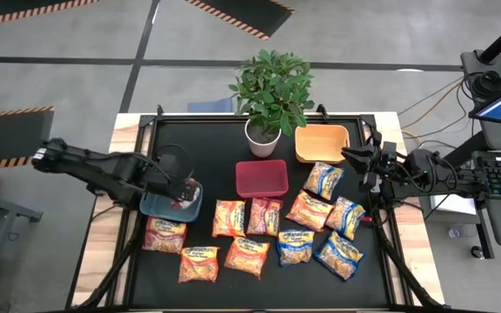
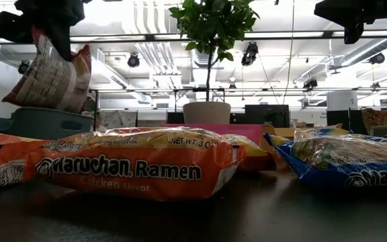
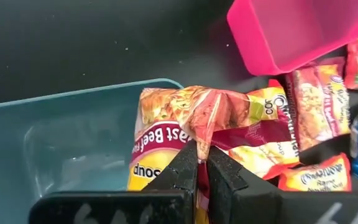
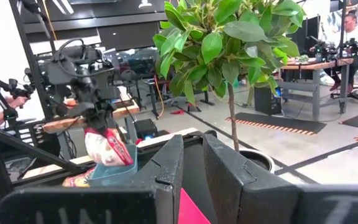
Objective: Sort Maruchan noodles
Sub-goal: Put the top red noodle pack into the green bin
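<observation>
1. Left end effector (image 3: 202,163) is clamped on a beef noodle packet (image 3: 210,121), hanging long-axis down directly over the blue bin (image 1: 159,207) near the table's left edge.
2. Right end effector (image 1: 351,155) waits nearly closed, holding nothing, at the right edge.

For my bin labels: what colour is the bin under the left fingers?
Grey-blue bin; the left wrist view shows it best.
</observation>
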You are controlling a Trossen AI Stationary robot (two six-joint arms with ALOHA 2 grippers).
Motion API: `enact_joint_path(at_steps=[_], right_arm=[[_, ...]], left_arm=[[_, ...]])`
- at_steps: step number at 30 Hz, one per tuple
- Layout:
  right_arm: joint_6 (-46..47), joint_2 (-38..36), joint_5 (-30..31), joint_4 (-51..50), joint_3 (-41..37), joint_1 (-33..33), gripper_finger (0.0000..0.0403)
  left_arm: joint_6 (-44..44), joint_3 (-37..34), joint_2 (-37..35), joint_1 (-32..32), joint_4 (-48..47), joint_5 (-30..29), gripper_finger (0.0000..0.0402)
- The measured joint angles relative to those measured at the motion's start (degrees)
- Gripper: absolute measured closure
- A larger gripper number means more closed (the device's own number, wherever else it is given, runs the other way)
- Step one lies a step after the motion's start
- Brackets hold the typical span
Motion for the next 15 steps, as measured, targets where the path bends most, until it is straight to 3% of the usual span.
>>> enact_joint_path(at_steps=[15], right_arm=[[0.08,0.0,-0.09,0.01,0.0,0.0,0.0351]], left_arm=[[-5.84,-0.02,9.64,-1.16,-0.42,1.05,0.0401]])
